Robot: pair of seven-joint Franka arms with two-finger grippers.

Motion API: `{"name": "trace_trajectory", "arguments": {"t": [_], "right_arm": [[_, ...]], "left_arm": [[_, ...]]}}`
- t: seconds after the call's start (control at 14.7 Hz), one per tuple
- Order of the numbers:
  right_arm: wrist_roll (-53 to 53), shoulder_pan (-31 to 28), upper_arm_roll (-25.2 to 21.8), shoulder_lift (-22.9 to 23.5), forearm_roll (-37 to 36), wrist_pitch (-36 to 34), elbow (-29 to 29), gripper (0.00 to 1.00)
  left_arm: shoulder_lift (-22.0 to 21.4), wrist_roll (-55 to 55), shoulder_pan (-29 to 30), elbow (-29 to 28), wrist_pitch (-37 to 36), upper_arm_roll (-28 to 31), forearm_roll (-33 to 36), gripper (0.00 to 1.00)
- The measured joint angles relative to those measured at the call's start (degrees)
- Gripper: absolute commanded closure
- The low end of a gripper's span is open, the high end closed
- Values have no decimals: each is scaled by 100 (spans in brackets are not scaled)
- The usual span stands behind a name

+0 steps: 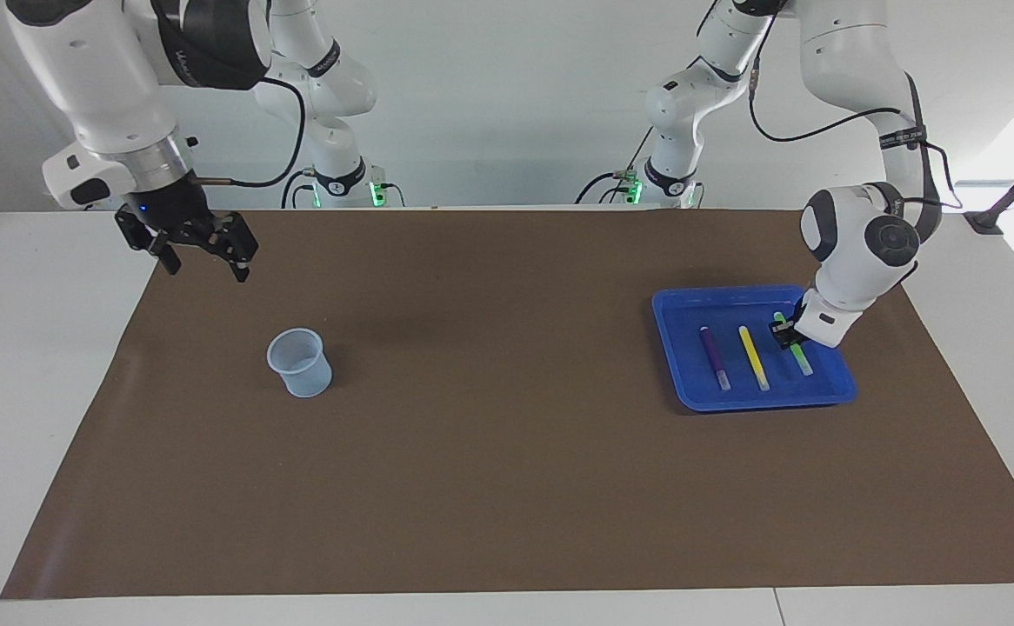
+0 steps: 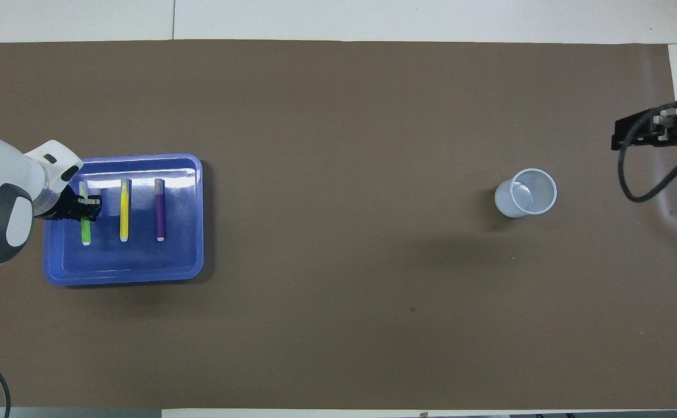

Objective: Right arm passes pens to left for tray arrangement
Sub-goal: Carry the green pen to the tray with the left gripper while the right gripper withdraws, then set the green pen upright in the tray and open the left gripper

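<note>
The blue tray point(image 1: 763, 400) sits on the brown mat toward the left arm's end of the table. Three pens lie side by side in it: purple point(image 1: 714, 356), yellow point(image 1: 754, 358) and green point(image 1: 801, 358). My left gripper point(image 1: 783, 333) is down in the tray, right at the green pen's upper part. In the overhead view the tray point(image 2: 123, 273) holds the green pen point(image 2: 86, 229), the yellow pen point(image 2: 124, 212) and the purple pen point(image 2: 160, 212), with the left gripper point(image 2: 87, 207) astride the green one. My right gripper point(image 1: 204, 261) is open and empty, raised over the mat's corner at its own end.
A small translucent pale-blue cup point(image 1: 300, 363) stands upright on the mat toward the right arm's end; it also shows in the overhead view point(image 2: 526, 192). The brown mat point(image 1: 507, 487) covers most of the white table. The right gripper point(image 2: 620, 132) shows at the overhead view's edge.
</note>
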Motion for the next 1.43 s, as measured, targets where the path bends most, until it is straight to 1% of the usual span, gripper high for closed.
{"name": "trace_trajectory", "arguments": {"t": [0.14,0.27,0.34,0.41,0.82,1.43], "right_arm": [[-143,-4,-121,-163,0,-270,-1,0],[-146,-4,-139,-257,0,-466,-1,0],[-146,0,-139,-272,0,-527,-1,0],[-146,8,-134,-272,0,-555,-2,0],[-146,53,-107,-272,0,-914,7,0],[-146,40,5,-277,-38,-933,6,0]], "left_arm": [[14,6,9,-2,40,0,0,100],[14,6,62,-4,46,-1,2,100],[15,13,114,-5,48,0,3,65],[15,25,164,-8,53,0,4,1],[16,-126,232,-128,239,-1,4,0],[16,-142,278,-158,312,-20,4,0]]}}
